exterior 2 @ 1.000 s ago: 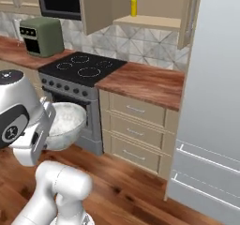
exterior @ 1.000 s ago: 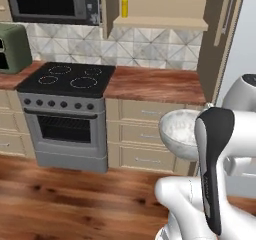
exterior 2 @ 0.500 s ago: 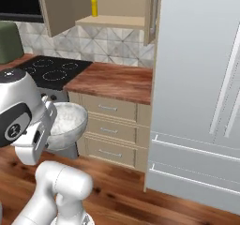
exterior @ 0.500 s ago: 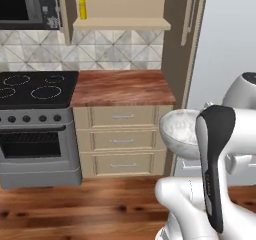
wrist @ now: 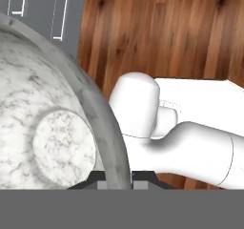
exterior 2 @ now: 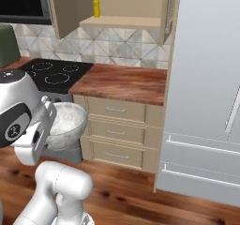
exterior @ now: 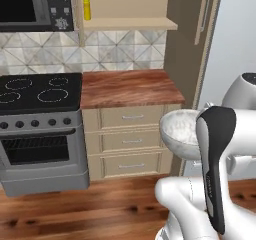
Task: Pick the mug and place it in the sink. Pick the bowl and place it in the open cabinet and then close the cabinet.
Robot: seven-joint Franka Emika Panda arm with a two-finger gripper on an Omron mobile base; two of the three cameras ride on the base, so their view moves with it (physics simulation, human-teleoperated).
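Currently, the wide round mottled grey-white stone-like bowl (exterior: 180, 130) is held by its rim between the 2 nearly closed fingers of the gripper (wrist: 118, 178), low right in the left base view and low left in the right base view (exterior 2: 65, 118). Its marbled inside is seen at the left of the hand view (wrist: 47, 128). At the top of both base views, the beige wooden wall cabinet (exterior: 125, 6) is seen open, with a yellow bottle (exterior: 87, 9) on its plain shelf.
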